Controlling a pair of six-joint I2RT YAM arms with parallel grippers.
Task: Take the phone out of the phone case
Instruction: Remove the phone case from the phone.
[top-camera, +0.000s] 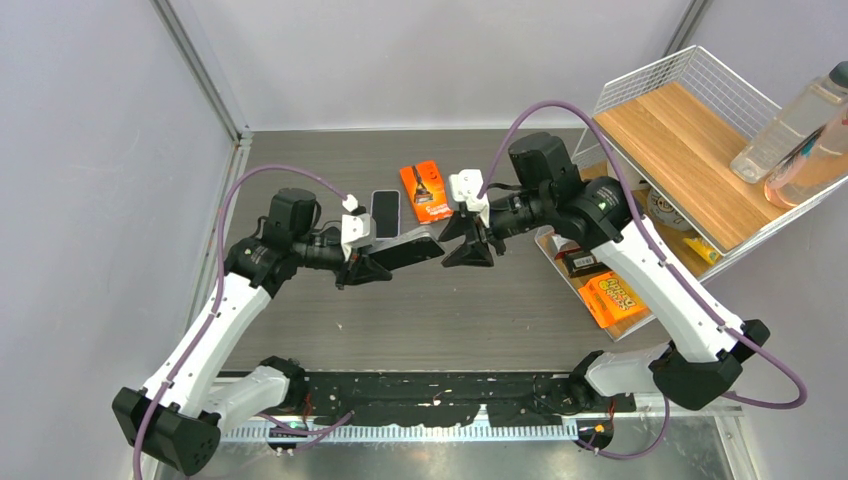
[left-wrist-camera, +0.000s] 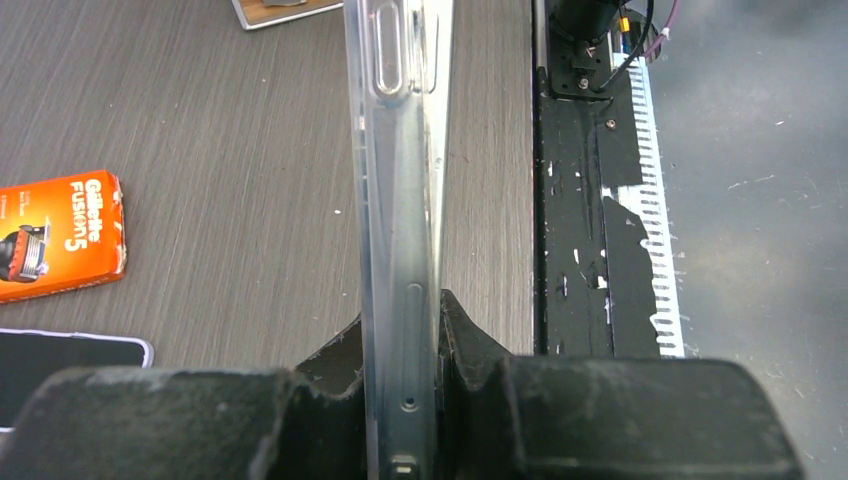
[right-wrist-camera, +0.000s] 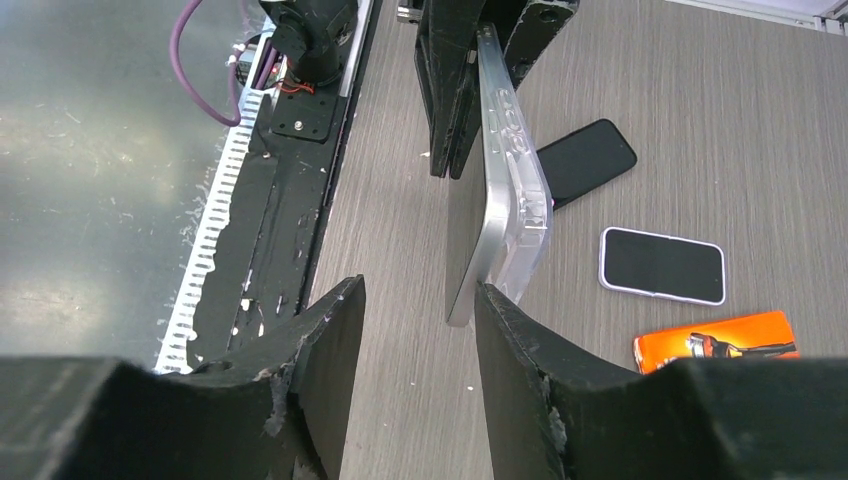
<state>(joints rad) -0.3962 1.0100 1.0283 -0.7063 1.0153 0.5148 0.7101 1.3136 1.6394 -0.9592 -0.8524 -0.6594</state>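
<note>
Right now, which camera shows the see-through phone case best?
The right wrist view: the phone case shows its clear back and side, with the silver phone inside. The left wrist view sees only its thin edge. The top view shows a small dark sliver.

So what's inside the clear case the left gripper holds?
A silver-edged phone, its free end parted from the clear case. The left gripper covers the other end.

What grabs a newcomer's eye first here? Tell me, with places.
The slim silver phone in its clear plastic case, held aloft above the middle of the grey table, clamped at one end by the left gripper. The right gripper stands open at its free end; a bright orange razor box lies behind.
</note>
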